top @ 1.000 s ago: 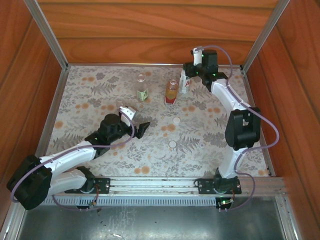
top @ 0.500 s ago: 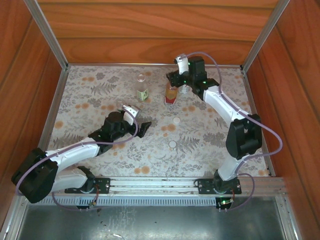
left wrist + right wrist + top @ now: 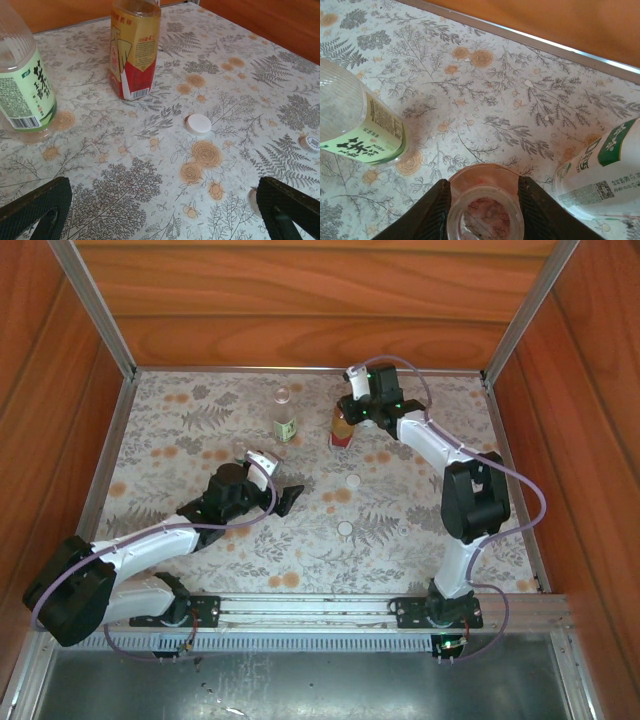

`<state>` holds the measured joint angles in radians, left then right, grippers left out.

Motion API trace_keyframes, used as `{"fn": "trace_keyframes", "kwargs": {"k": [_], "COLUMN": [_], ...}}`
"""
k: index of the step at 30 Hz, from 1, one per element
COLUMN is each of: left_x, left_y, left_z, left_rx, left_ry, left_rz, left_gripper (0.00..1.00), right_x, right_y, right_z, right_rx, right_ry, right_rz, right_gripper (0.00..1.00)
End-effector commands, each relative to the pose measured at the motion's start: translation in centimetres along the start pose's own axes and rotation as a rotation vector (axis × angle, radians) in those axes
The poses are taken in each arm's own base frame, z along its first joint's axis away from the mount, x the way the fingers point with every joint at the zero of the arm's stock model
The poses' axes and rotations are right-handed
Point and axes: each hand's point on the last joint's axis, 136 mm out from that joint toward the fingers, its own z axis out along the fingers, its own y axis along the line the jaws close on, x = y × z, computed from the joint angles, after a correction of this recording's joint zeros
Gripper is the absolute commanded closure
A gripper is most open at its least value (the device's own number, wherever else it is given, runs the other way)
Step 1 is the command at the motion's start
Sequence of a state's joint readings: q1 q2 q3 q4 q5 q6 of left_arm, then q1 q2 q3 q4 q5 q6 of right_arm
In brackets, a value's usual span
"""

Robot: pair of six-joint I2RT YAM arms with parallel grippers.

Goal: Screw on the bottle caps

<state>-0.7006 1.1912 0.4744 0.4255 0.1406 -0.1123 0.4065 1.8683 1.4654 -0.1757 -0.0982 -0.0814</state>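
The right gripper (image 3: 485,192) is pinching the bare, uncapped neck of the amber bottle (image 3: 341,432). In the right wrist view its two fingers (image 3: 437,212) lie against either side of the round open mouth at the bottom centre of the frame. They seem to be touching it, though the clear rim makes the exact line of contact hard to read. In the overhead view this gripper sits directly over the bottle in the upper middle of the frame, near the far edge of the floral table cover (image 3: 170,430). The bottle stands upright, and its red and yellow label shows at the top of the left wrist view.

Left of it in the overhead view, and apart from it, stands the clear bottle with the green label (image 3: 285,426), upright and with no cap on. The white bottle with green print (image 3: 600,172) shows at the right edge of the right wrist view, near the gripped neck.

The left gripper (image 3: 160,220) hangs over the table cover left of centre in the overhead view. Its jaws are spread wide with nothing between them, and its black pads (image 3: 35,210) sit in the two bottom corners of the left wrist view.

A white cap (image 3: 198,123) lies flat on the cover in the middle of the left wrist frame, between that gripper and the amber bottle and touching neither. A second white cap (image 3: 345,528) lies lower in the overhead view, below the first and nearer the arm bases.
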Motion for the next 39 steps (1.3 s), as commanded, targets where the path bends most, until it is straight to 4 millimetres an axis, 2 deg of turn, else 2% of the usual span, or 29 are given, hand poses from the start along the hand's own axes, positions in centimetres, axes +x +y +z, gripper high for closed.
{"fn": "trace_keyframes", "kwargs": {"k": [1, 4, 7, 11, 12, 17, 21, 25, 30, 35, 39], "left_x": [-0.5, -0.3, -0.1, 0.0, 0.1, 0.5, 1.0, 2.3, 3.2, 2.5, 2.1], "left_y": [-0.6, -0.6, -0.4, -0.9, -1.1, -2.6, -4.4, -5.1, -5.0, -4.6, -4.5], "left_z": [0.0, 0.0, 0.2, 0.2, 0.1, -0.5, -1.2, -1.0, -0.3, 0.2, 0.0], "left_rx": [0.036, 0.033, 0.028, 0.052, 0.066, 0.149, 0.226, 0.198, 0.195, 0.161, 0.158], "left_ry": [-0.007, -0.001, 0.005, 0.011, 0.010, 0.007, 0.000, 0.012, 0.047, -0.003, -0.084], "left_rz": [0.041, 0.050, 0.056, 0.055, 0.052, 0.086, 0.172, 0.329, 0.322, 0.262, 0.236], "left_gripper": [0.04, 0.04, 0.04, 0.02, 0.02, 0.00, 0.00, 0.00, 0.00, 0.00, 0.00], "right_x": [-0.9, -1.2, -1.2, 0.0, -0.2, 3.5, 6.5, 9.0, 11.1, 11.4, 10.6], "right_y": [0.5, 1.7, 3.6, 7.9, 9.1, 13.4, 15.7, 16.8, 16.8, 16.7, 17.1], "right_z": [-0.5, -1.3, -2.5, -4.6, -6.0, -8.9, -10.7, -11.6, -11.0, -10.6, -11.1], "right_rx": [-0.016, -0.056, -0.099, -0.186, -0.207, -0.306, -0.348, -0.356, -0.332, -0.323, -0.335], "right_ry": [-0.026, -0.048, -0.066, -0.088, -0.120, -0.102, -0.061, -0.027, 0.018, 0.020, -0.003], "right_rz": [-0.018, -0.051, -0.096, -0.190, -0.214, -0.234, -0.241, -0.224, -0.227, -0.219, -0.200], "right_gripper": [0.68, 0.70, 0.72, 0.73, 0.73, 0.75, 0.74, 0.74, 0.73, 0.71, 0.55]}}
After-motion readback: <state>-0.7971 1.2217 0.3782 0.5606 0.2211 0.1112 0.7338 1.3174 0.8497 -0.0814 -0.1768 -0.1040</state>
